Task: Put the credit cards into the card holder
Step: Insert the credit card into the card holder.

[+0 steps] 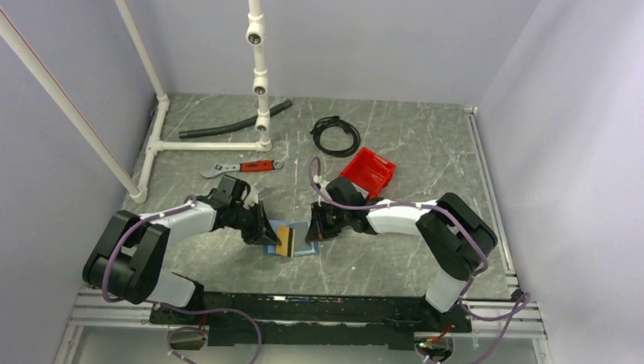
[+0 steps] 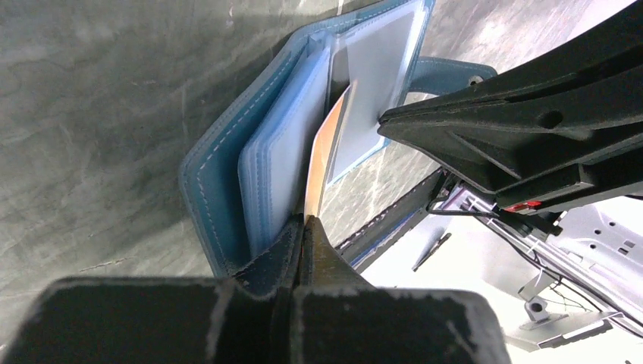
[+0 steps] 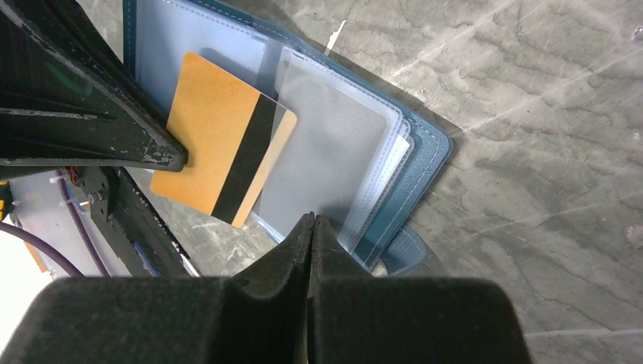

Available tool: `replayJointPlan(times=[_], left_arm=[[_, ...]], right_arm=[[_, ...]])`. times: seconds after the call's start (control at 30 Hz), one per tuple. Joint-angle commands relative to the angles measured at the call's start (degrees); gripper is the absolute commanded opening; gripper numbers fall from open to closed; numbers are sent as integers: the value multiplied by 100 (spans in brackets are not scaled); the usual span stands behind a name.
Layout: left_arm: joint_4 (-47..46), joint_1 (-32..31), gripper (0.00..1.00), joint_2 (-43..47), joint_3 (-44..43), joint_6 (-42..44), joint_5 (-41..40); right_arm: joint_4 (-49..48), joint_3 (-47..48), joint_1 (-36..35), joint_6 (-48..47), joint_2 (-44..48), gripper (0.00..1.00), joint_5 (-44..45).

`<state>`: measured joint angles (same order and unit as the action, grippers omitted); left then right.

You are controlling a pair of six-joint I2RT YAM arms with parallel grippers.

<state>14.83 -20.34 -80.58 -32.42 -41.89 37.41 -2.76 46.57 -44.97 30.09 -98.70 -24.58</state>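
The blue card holder point(image 1: 307, 233) lies open on the table between both grippers, its clear sleeves fanned out point(image 3: 334, 144). My left gripper point(image 1: 272, 234) is shut on the tan-orange card point(image 1: 284, 239), which has a black stripe point(image 3: 220, 148). The card's far corner is slipped under a clear sleeve. In the left wrist view the card point(image 2: 318, 163) is edge-on over the holder point(image 2: 220, 174). My right gripper point(image 1: 320, 228) is shut, its tips point(image 3: 312, 220) at the near edge of a clear sleeve, seemingly pinching it. The white card is not plainly visible.
A red bin point(image 1: 368, 172) stands behind the right arm. A coiled black cable point(image 1: 335, 136), a red-handled wrench point(image 1: 241, 169), a black hose point(image 1: 235, 127) and a white pipe frame point(image 1: 205, 146) lie at the back and left.
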Motion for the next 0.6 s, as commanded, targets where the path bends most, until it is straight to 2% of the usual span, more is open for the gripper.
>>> replayJointPlan(times=[0.0, 0.37, 0.57], left_arm=[[-749, 12, 0, 209, 280, -395, -342], [-1421, 5, 0, 198, 550, -892, -696], [-1644, -207, 0, -28, 500, -847, -772]], right_arm=[[-61, -179, 17, -16, -222, 0, 218], [-62, -209, 15, 6, -211, 0, 190], [-85, -218, 15, 45, -235, 0, 134]])
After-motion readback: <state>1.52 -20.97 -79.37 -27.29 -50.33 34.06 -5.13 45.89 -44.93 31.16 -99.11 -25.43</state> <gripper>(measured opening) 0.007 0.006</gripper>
